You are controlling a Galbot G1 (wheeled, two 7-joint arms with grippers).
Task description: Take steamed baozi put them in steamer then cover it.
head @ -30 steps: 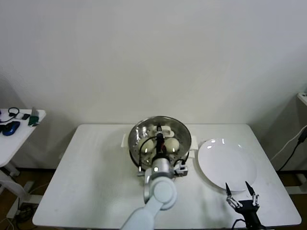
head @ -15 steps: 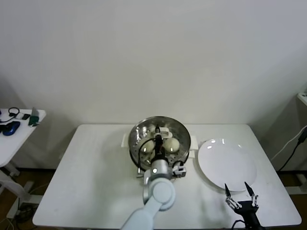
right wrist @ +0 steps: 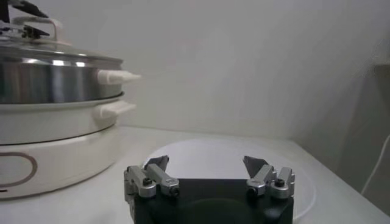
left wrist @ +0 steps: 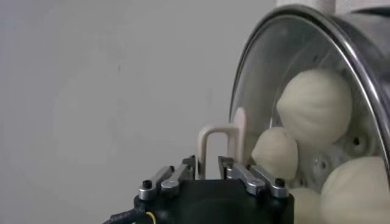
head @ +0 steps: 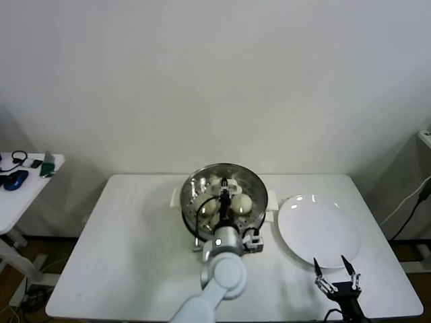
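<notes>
The steel steamer (head: 194, 187) on its cream base (right wrist: 55, 143) holds several off-white baozi (head: 243, 202), which show through the glass (left wrist: 314, 106). The clear cover (left wrist: 259, 91) lies on the steamer's rim. Its cream handle (left wrist: 218, 141) stands between the fingers of my left gripper (left wrist: 207, 163), which reaches over the steamer's middle (head: 223, 192). The jaws stand a little apart, with a gap beside the handle's post. My right gripper (head: 333, 269) hangs open and empty near the table's front right, in front of the white plate (right wrist: 207, 163).
A bare white plate (head: 316, 229) lies right of the steamer. The steamer's side handles (right wrist: 119, 76) stick out toward it. A small side table (head: 20, 176) with gadgets stands far left. The white table (head: 128, 242) ends close to my right gripper.
My left gripper's jaws have parted slightly and let go of the cover's handle. The right gripper has barely moved.
</notes>
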